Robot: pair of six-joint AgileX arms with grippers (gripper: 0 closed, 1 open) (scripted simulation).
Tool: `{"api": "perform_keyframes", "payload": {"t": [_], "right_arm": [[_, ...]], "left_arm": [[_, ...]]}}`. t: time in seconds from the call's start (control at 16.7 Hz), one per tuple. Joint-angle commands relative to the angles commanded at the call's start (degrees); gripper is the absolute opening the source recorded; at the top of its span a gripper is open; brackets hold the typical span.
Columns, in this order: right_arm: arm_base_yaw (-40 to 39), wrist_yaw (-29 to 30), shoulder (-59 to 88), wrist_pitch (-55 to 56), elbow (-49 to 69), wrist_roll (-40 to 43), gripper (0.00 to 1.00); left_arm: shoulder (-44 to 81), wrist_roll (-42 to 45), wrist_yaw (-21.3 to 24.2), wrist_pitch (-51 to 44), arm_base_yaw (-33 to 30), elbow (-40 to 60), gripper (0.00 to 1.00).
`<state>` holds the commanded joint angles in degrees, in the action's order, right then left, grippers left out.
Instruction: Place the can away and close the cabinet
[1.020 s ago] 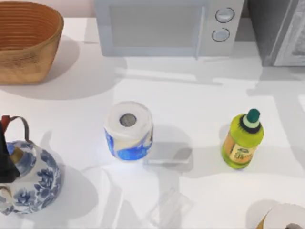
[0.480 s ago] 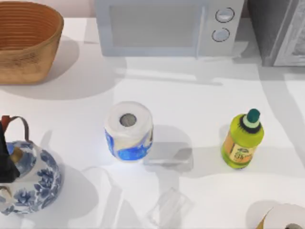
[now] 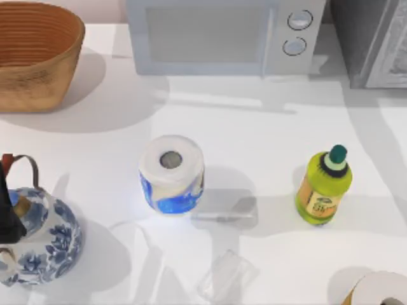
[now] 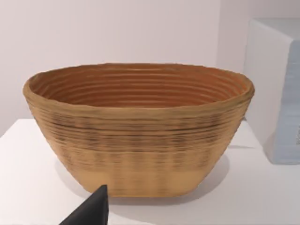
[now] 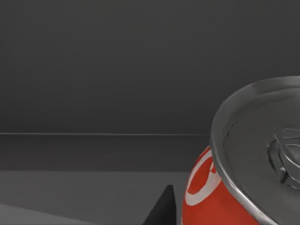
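Note:
The red can (image 5: 211, 197) with its silver lid fills the near corner of the right wrist view, with dark grey cabinet walls and floor behind it. A dark fingertip (image 5: 161, 208) of my right gripper rests against the can's side, and the gripper holds the can. The grey cabinet (image 3: 362, 38) stands at the table's back right, a paler door panel (image 3: 394, 57) at its right side. My left arm (image 3: 7, 219) is parked at the left edge above the teapot. One of its fingertips (image 4: 96, 206) points at the basket.
A woven basket (image 3: 35, 54) sits back left and a microwave (image 3: 222, 35) back centre. A tissue roll (image 3: 172, 173) stands mid-table, a green bottle (image 3: 324, 187) to its right. A blue-and-white teapot (image 3: 44, 244) is front left, another roll (image 3: 381, 289) front right.
The shadows on the table's right side have shifted and thinned near the cabinet. No object on the table has moved, and the left arm is still.

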<state>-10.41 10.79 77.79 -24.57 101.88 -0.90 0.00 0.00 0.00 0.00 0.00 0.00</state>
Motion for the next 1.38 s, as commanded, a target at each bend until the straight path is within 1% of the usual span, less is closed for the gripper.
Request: {"api": "perform_keyframes", "payload": {"t": [0.12, 0.24, 0.66, 0.84, 1.02, 1.32, 1.38], "right_arm": [[-0.10, -0.72, 3.65, -1.20, 4.37, 0.16, 0.00], [-0.10, -1.63, 8.77, -2.90, 11.13, 0.13, 0.00], [2.03, -3.93, 30.91, -10.67, 42.38, -0.46, 0.00], [3.60, -4.04, 38.11, -13.16, 52.12, -0.29, 0.00], [4.77, -3.81, 41.73, -14.33, 56.53, -0.10, 0.00], [4.85, -3.78, 41.96, -14.40, 56.77, -0.09, 0.00], [4.85, -3.78, 41.96, -14.40, 56.77, -0.09, 0.08]], "left_arm": [[0.00, 0.00, 0.00, 0.00, 0.00, 0.00, 1.00], [0.00, 0.00, 0.00, 0.00, 0.00, 0.00, 1.00], [0.00, 0.00, 0.00, 0.00, 0.00, 0.00, 1.00], [0.00, 0.00, 0.00, 0.00, 0.00, 0.00, 1.00], [0.00, 0.00, 0.00, 0.00, 0.00, 0.00, 1.00], [0.00, 0.00, 0.00, 0.00, 0.00, 0.00, 1.00], [0.00, 0.00, 0.00, 0.00, 0.00, 0.00, 1.00]]}}
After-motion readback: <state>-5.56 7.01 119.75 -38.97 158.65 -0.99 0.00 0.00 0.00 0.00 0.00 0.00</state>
